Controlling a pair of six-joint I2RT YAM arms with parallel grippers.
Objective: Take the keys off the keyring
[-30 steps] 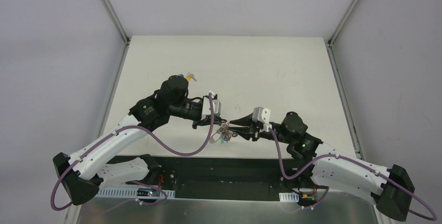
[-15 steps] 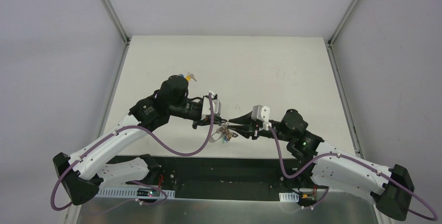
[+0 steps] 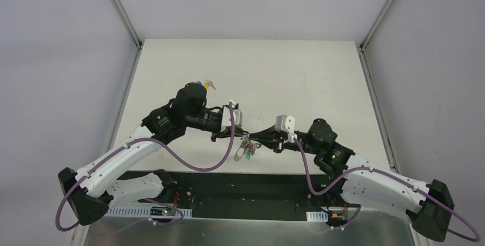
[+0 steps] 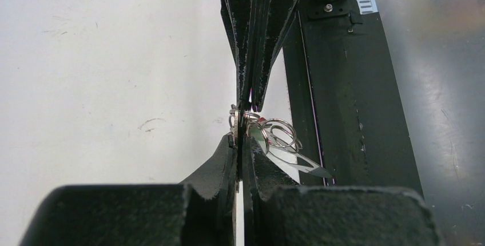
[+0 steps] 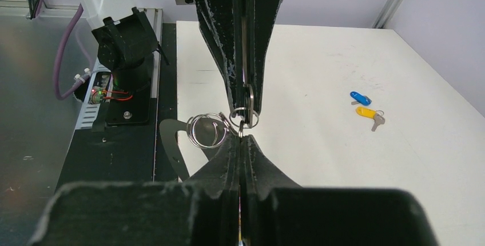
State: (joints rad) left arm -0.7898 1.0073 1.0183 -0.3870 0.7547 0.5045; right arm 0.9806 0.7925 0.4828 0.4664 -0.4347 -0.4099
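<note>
The right gripper [image 3: 252, 138] has clamped its jaws together and edged a little further left since the earlier frame. Its tips now meet the left gripper [image 3: 242, 134] nose to nose above the near part of the table [image 3: 297, 74]. The bunch under them has barely shifted.

The keyring [image 4: 275, 134] hangs in the air just where the two pairs of tips meet, left of the table's middle and close to its near edge. The left gripper is clenched on one small loop of it, which shows pinched between its fingers in the right wrist view. The right gripper's jaws are fully together and touch the wire just beside that hold. Whether they actually grip it cannot be told. The other loops and a silver key blade [image 4: 301, 164] dangle free on the near side of both tools.

A blue-headed key [image 5: 360, 97] and a yellow-headed key [image 5: 366, 112] lie side by side on the far left of the table, well apart from the bunch.

By the look of it the ring is light, thin spring wire: stiff, smooth and apt to slip out of a flat pinch, with the hanging keys free to swing. The surest holds are probably a key's flat plastic head and the wire right next to the split end.
</note>
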